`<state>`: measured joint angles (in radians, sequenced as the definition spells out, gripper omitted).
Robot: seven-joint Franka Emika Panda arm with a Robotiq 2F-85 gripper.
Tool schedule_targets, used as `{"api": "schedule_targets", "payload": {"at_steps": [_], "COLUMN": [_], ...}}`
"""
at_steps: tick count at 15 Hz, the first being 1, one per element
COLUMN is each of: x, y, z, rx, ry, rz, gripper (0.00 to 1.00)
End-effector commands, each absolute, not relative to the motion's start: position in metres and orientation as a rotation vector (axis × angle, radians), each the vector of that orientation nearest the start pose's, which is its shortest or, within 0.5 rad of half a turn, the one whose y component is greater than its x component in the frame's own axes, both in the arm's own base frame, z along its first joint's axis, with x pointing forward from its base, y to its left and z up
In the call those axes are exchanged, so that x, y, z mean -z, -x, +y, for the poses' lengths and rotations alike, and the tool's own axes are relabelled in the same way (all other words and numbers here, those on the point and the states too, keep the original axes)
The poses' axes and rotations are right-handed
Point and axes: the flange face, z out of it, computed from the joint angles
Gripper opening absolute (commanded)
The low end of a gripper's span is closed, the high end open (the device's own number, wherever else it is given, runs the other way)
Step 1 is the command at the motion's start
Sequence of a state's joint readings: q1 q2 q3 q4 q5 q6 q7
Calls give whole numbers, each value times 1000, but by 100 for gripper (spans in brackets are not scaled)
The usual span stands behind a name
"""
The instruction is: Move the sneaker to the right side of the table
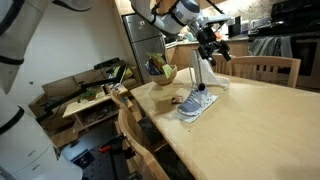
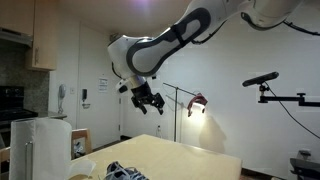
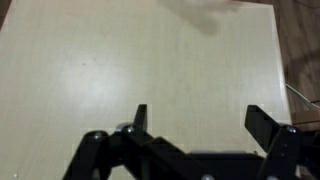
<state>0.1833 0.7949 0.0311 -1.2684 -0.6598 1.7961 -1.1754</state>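
Sneaker [image 1: 197, 102], the object to be moved: judged light, with a soft, yielding upper and a stiffer sole, so it is likely to deform under pressure rather than slip or break. The most promising hold appears to be across the width of the shoe at mid-length, one finger on each side wall above the sole, or alternatively over the firmer heel collar. The laces and tongue look too loose to carry it reliably. The shoe is a low-top in light grey-blue with a white sole and pale laces. It lies on its sole near one edge of the table [image 1: 262, 118], in the part of the top closest to a bowl [image 1: 163, 73] holding something green. In an exterior view only part of it shows, at the lower margin [image 2: 124, 172]. The table is a broad, smooth, pale tan surface with much bare area beyond the shoe, and a wooden chair [image 1: 268, 68] stands at its far side. The claw [image 1: 211, 47] hangs in the air well above the sneaker, apart from it and from the table. In the wrist view the claw [image 3: 200, 122] shows its dark fingers [image 3: 262, 122] spread wide with nothing between them, over bare tabletop. The sneaker itself does not appear in that view.
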Motion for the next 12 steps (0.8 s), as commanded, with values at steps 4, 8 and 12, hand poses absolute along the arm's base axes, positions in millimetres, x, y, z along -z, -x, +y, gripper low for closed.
{"api": "schedule_targets", "payload": {"at_steps": [4, 8, 12], "x": [-247, -229, -220], "y": [-734, -745, -758], "z": [121, 145, 151], "rx": [565, 370, 120], "ry": [-1574, -1355, -1284], "rz": [2204, 2352, 2418], "gripper": [100, 100, 100]}}
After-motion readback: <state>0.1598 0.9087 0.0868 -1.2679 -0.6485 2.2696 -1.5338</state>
